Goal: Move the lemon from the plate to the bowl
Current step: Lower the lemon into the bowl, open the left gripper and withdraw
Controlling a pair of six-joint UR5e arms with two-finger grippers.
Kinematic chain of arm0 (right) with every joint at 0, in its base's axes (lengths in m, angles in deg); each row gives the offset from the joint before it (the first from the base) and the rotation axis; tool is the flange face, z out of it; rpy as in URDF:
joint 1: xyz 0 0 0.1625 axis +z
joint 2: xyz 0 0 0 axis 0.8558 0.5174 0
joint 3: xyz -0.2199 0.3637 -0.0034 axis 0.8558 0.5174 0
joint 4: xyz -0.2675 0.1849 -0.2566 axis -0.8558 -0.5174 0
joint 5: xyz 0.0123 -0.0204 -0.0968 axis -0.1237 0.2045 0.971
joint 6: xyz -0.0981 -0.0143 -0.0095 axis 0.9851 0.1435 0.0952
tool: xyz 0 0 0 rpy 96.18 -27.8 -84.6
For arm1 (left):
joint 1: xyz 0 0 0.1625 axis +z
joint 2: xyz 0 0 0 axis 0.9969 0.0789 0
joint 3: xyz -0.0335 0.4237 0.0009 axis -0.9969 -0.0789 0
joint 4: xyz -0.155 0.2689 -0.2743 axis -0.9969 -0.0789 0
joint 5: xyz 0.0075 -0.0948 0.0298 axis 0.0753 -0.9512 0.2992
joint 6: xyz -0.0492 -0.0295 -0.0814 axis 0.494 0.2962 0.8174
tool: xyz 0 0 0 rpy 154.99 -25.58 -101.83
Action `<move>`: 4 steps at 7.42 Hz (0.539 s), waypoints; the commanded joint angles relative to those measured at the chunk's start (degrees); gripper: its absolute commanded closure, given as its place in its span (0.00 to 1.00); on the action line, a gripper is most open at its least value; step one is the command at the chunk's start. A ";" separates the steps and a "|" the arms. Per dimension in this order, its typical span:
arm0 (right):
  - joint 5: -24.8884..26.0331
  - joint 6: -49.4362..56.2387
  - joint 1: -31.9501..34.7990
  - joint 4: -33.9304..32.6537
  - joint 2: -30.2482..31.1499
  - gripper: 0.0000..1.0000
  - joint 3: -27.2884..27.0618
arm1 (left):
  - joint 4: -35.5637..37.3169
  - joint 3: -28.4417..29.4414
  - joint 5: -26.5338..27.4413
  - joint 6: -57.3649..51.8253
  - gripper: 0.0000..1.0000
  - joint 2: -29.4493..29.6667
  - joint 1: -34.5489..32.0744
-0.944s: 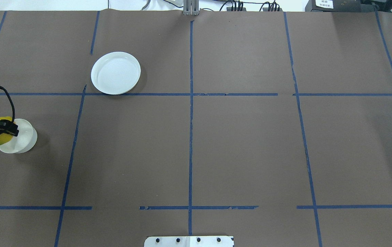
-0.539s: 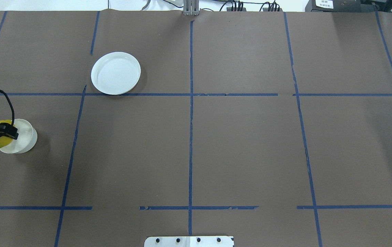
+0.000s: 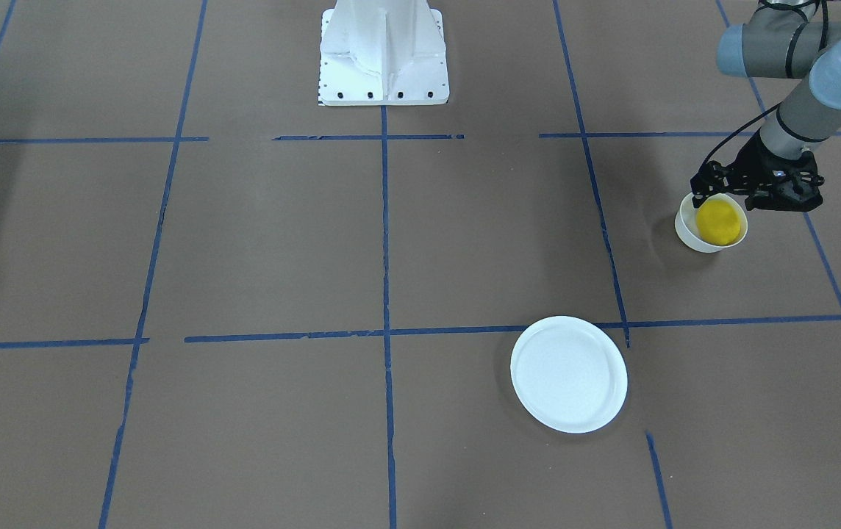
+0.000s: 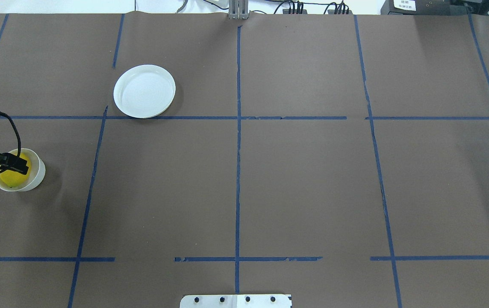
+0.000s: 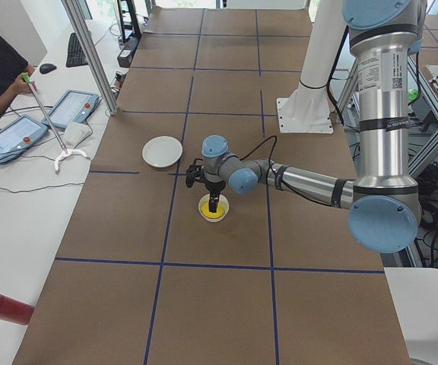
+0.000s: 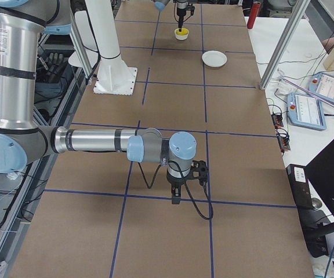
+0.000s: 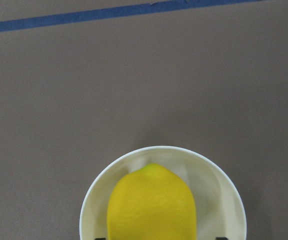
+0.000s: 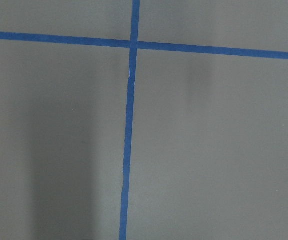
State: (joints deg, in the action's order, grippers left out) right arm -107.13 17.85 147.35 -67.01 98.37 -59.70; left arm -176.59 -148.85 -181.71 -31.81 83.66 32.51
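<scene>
The yellow lemon (image 4: 10, 177) lies in the small white bowl (image 4: 36, 176) at the table's left edge. It also shows in the front-facing view (image 3: 720, 222) and fills most of the bowl (image 7: 224, 200) in the left wrist view. My left gripper (image 4: 16, 166) hovers right over the lemon. Its fingertips stand a little wider than the lemon, so it looks open. The white plate (image 4: 144, 90) sits empty, farther back and to the right. My right gripper (image 6: 175, 200) points down over bare table far from both dishes; I cannot tell whether it is open or shut.
Brown paper with blue tape lines covers the table (image 4: 296, 184). The robot's white base (image 3: 384, 51) stands at the near middle edge. The bowl sits close to the table's left end, about midway across the table.
The lemon has gone from hanging over the bowl's left rim down into the bowl. My left gripper hardly moved, and its jaws now stand apart from the lemon.
</scene>
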 commanded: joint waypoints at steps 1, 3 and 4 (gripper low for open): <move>0.00 0.00 0.00 0.00 0.00 0.00 0.00 | 0.26 -2.60 -6.82 -1.47 0.00 -0.89 -2.21; 0.00 0.00 0.00 0.00 0.00 0.00 0.00 | 5.41 0.00 -10.55 -24.01 0.00 -2.12 -20.69; 0.00 0.00 0.00 0.00 0.00 0.00 0.00 | 12.24 2.98 -9.87 -35.12 0.00 -1.00 -28.43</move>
State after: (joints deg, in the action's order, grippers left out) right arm -107.13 17.85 147.35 -67.01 98.37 -59.70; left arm -170.98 -148.78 -191.06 -52.74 82.18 14.21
